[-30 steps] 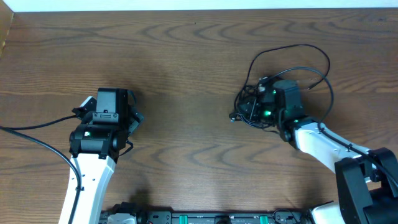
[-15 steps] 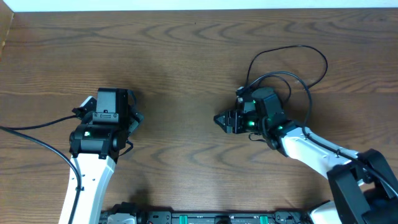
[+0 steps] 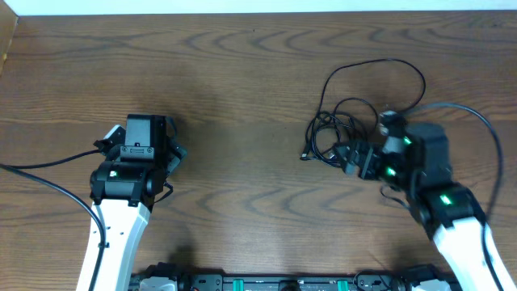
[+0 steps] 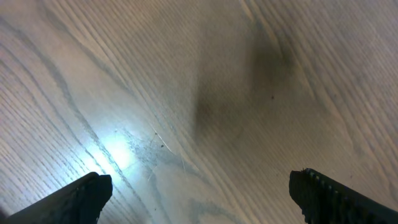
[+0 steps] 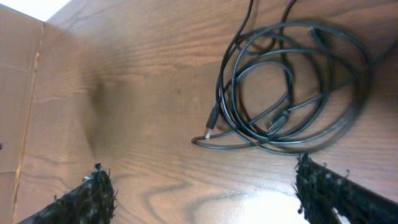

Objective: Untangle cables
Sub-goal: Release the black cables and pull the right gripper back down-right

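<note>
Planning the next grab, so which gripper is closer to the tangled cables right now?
Right. The right gripper, open, is just beside the cables, which lie right ahead of it. The left gripper is open too, but far away on the other side of the table.

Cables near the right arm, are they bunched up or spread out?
Bunched up: the cables lie in overlapping loops in one heap, plug ends among them, not laid out apart.

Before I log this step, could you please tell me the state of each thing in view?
cables: tangled in a loose coil, lying on the table, unheld.
left gripper: open, empty, above the table.
right gripper: open, empty, close by the cables.
</note>
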You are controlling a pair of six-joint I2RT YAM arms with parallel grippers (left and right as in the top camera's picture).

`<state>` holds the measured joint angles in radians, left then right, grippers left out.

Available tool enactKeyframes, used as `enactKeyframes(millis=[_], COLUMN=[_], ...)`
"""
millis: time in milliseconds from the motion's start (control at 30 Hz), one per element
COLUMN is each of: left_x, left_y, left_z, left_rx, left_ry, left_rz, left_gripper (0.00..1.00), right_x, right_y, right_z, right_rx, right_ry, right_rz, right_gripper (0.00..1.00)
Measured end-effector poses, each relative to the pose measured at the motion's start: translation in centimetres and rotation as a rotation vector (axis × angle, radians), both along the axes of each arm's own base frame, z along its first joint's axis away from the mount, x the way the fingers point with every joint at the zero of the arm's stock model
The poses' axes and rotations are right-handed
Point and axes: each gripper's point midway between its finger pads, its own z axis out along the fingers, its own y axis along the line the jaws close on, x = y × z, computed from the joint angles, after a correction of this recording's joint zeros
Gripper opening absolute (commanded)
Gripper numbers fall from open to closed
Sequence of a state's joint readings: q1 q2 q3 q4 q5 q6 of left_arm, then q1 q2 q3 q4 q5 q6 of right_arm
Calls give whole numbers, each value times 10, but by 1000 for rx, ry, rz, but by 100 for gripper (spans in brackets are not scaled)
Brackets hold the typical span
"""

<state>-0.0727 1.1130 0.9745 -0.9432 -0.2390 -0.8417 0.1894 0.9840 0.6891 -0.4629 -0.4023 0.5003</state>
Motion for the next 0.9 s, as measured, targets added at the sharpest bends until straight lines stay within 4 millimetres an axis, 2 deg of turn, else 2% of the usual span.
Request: enactKeyframes(millis=[67,233,400,700,900], left_x=[0,0,0,2,3], left_y=[0,0,0,-2,-25], left_z=[0,0,0,0,-4], left_rx=[0,0,0,-13,-135], left_ry=[0,0,0,-9,-3], left_rz=[0,0,0,-5,-59], left_gripper=[98,98,98,98,98], right_x=[-13,-39,-54,-64,-63], right_y=[-8,-22,-37,-60,-73], right_z=[11,29,39,25,21], right_rx=[-10,-49,-91,-190,-244], right_ry=[-23,-83,-141,-91,-85], right_rz=[-14,-47,-103,-188,-240], right_gripper=[99,99,99,99,99])
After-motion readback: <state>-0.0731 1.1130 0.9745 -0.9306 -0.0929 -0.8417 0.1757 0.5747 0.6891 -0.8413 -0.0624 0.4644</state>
